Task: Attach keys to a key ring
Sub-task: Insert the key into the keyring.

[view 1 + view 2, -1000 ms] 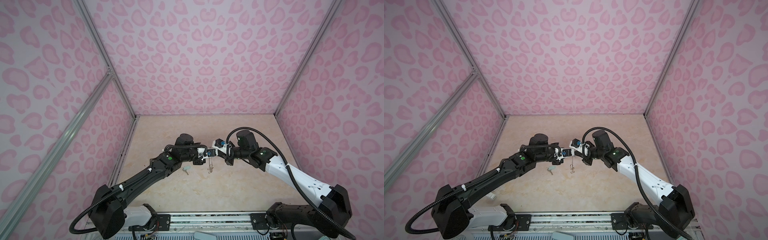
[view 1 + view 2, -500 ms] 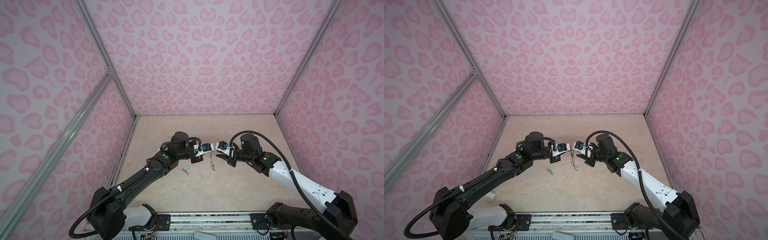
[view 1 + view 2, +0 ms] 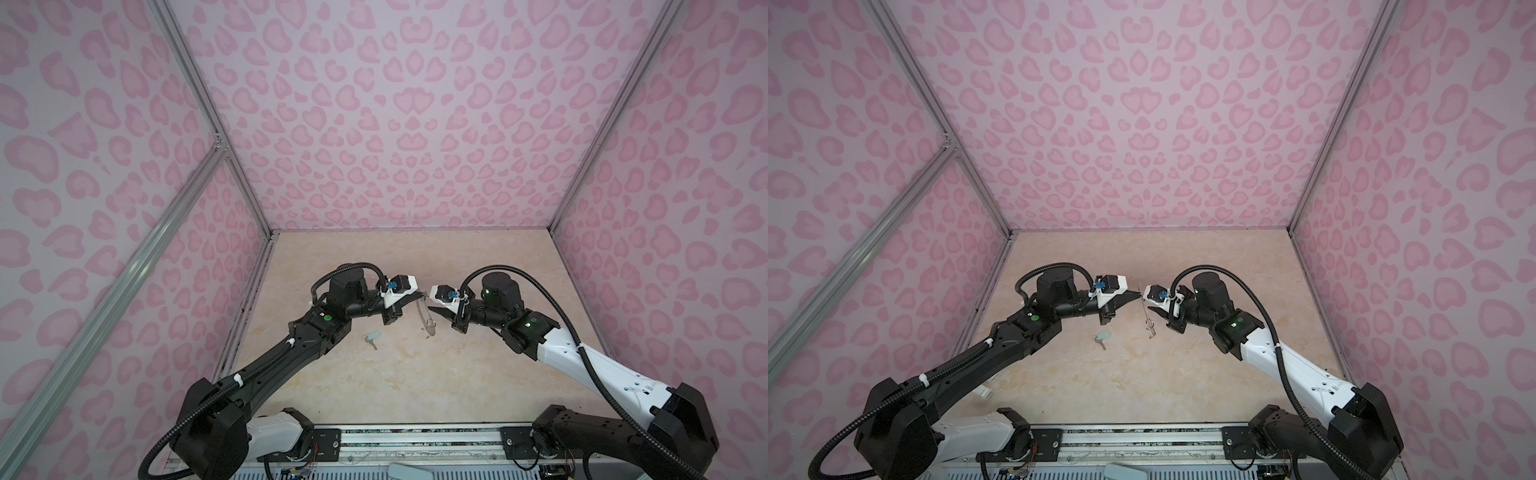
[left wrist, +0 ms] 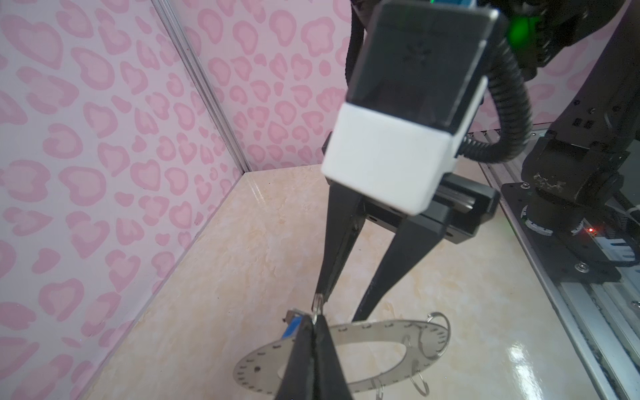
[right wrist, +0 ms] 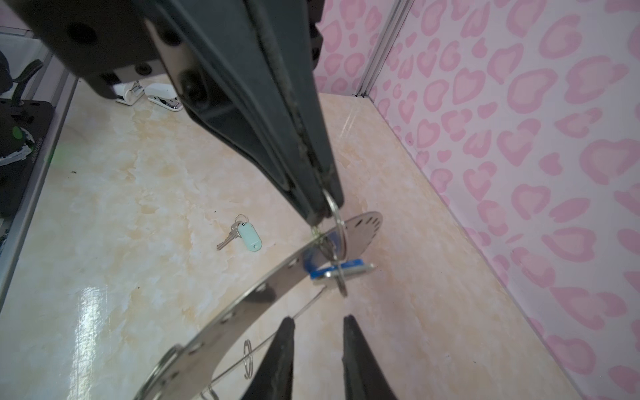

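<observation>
Grey key ring [image 4: 363, 334] dangling vertically, loop [image 5: 341, 221] pinched by left end effector [image 5: 318, 207]

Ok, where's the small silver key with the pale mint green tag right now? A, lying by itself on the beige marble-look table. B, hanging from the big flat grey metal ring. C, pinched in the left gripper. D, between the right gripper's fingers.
A: the silver key with the mint green tag lies flat on the table, clear of the flat grey metal ring held by the shut left gripper and of the open right gripper.
</observation>
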`<act>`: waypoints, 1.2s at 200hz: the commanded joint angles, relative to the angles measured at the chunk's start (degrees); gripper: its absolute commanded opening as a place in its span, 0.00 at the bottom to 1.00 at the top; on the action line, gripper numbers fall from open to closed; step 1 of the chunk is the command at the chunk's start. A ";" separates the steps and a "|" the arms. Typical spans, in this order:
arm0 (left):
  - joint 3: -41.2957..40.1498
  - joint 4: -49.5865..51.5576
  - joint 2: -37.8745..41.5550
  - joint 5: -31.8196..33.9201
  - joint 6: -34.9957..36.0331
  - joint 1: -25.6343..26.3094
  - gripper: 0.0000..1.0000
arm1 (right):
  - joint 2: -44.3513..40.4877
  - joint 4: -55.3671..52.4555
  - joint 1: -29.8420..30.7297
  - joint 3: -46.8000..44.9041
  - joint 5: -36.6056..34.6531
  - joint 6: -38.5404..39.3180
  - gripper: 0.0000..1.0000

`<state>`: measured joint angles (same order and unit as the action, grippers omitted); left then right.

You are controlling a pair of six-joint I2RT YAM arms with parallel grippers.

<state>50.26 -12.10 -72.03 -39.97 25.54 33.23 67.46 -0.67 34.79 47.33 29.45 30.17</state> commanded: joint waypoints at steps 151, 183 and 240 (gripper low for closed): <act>0.45 -3.39 -0.72 -1.52 -1.12 -0.10 0.03 | -2.42 8.71 -0.29 -1.28 4.38 -2.13 0.15; 0.46 -3.46 -0.66 -1.41 -1.01 -0.12 0.03 | -1.70 6.92 -0.23 -0.51 4.06 -2.27 0.07; 0.30 -4.05 -0.66 -0.15 -1.41 -0.10 0.03 | -0.40 5.01 -0.24 0.59 3.13 -2.55 0.00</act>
<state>50.28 -13.34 -72.62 -40.45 24.12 33.17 66.61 4.54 34.46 47.62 32.77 28.42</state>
